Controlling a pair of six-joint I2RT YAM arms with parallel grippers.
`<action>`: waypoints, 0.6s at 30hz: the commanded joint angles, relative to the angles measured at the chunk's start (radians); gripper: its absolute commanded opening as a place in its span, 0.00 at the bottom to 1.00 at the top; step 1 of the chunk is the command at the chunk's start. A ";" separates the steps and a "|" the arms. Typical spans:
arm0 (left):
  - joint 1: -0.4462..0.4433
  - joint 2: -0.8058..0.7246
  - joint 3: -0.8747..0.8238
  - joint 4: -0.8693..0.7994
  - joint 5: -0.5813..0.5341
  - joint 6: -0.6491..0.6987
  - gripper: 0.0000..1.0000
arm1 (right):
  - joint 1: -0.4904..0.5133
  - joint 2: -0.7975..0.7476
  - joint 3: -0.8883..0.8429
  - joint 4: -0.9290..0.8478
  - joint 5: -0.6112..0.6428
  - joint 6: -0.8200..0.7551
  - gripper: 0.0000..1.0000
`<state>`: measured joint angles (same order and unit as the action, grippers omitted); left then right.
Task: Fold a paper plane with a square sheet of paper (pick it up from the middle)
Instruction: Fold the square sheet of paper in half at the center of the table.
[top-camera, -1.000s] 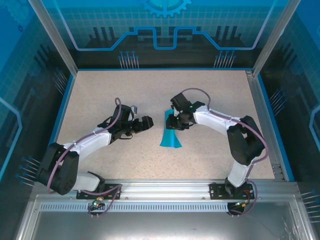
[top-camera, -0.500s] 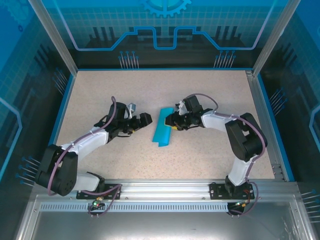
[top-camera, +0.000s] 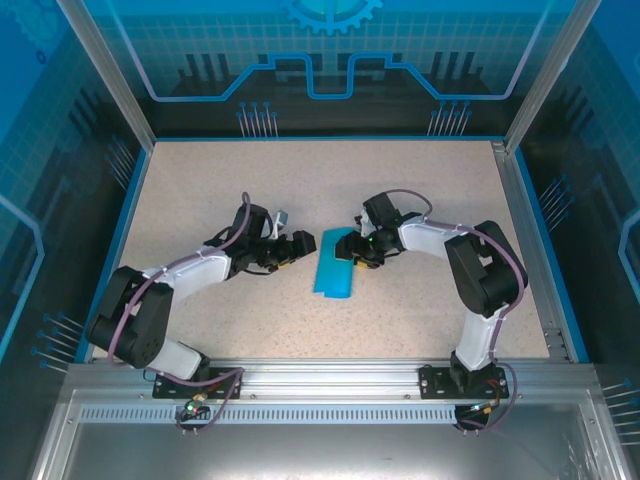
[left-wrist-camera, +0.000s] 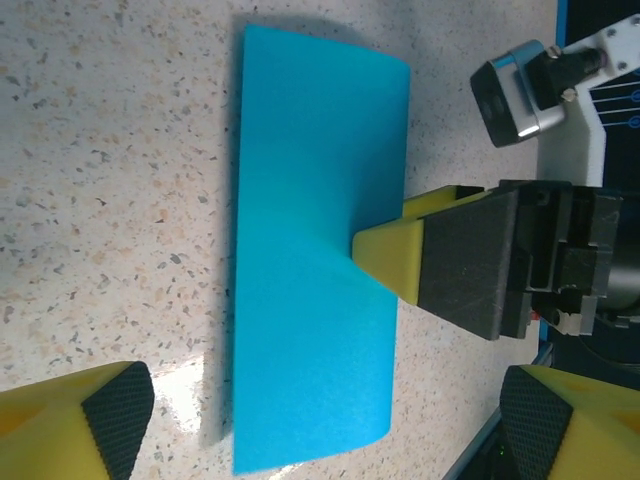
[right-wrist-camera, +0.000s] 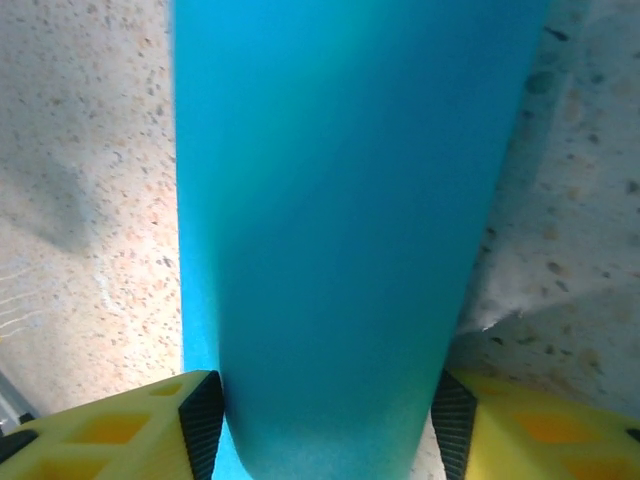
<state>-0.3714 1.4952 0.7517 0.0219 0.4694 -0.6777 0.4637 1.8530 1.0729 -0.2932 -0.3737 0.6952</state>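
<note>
Paper (top-camera: 334, 262): folded to a long strip, flat at table centre, long edges running near to far. Right gripper (top-camera: 352, 251): at the paper's right edge, jaws partly apart astride it; whether it grips cannot be told. Left gripper (top-camera: 302, 247): just left of the paper, apart from it, jaws wide, empty. Open speckled table (top-camera: 420, 180) surrounds all sides out to the blue rim (top-camera: 325, 138)
</note>
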 joint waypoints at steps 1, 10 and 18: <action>-0.004 0.029 0.045 -0.003 0.034 0.018 0.92 | -0.011 -0.057 -0.013 -0.044 0.043 -0.012 0.63; -0.035 0.072 0.075 -0.005 0.058 0.007 0.86 | -0.012 -0.088 -0.064 -0.004 0.046 0.007 0.64; -0.044 0.119 0.080 0.033 0.094 -0.017 0.82 | -0.021 -0.119 -0.088 -0.003 0.045 0.011 0.64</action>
<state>-0.4076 1.5929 0.8036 0.0360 0.5167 -0.6823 0.4606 1.7729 0.9943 -0.2951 -0.3283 0.7025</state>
